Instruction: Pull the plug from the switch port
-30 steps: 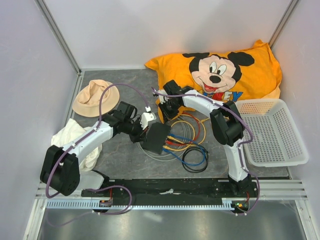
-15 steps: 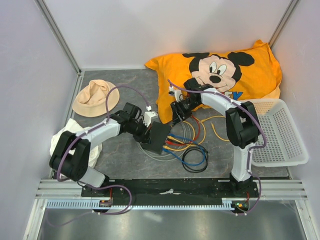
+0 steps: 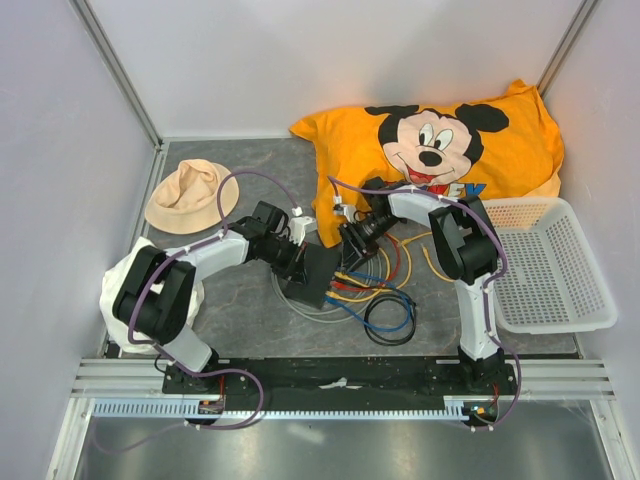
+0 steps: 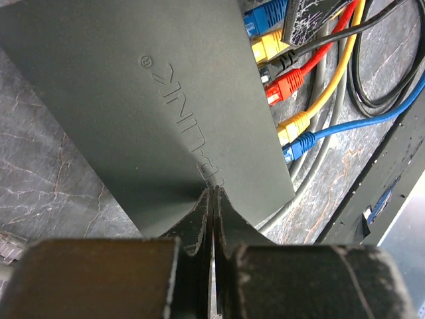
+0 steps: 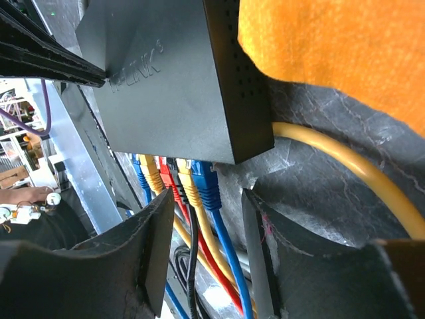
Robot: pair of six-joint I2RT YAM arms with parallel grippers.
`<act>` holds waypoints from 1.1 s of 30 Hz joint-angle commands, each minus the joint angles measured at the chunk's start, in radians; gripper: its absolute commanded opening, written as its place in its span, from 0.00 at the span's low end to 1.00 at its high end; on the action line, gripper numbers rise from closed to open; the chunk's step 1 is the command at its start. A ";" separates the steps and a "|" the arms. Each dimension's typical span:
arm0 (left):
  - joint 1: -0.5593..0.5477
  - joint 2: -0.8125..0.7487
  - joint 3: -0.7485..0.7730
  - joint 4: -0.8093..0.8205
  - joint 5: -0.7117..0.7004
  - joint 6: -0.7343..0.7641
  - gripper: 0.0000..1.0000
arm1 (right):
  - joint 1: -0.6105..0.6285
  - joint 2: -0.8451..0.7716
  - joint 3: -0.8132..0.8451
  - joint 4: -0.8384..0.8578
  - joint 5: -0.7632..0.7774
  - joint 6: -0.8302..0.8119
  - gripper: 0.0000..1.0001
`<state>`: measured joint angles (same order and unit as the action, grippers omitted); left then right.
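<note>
Flat dark grey switch box (image 3: 318,275) sits mid-worktop (image 3: 240,310). Left end effector (image 4: 212,193), fingers together, tips on its lid at 10 o'clock. Right end effector (image 5: 207,199) at 1 o'clock, fingers apart around the blue plug (image 5: 204,178).

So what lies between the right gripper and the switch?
Right wrist view: the plugged-in cables. The blue plug sits nearest, just ahead of the open right gripper, in the switch.
</note>
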<state>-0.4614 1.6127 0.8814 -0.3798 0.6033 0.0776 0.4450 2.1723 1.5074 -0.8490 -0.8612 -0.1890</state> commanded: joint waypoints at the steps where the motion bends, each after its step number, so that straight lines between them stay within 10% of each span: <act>1: 0.000 0.026 0.007 0.004 -0.045 -0.016 0.01 | -0.005 -0.014 -0.012 0.028 -0.047 -0.009 0.52; 33: -0.011 0.027 0.008 0.001 -0.046 -0.012 0.02 | -0.049 0.080 0.033 0.067 -0.188 0.077 0.41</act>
<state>-0.4633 1.6142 0.8822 -0.3779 0.6033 0.0708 0.3901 2.2471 1.5085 -0.7582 -1.0130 -0.0780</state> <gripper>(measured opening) 0.022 0.415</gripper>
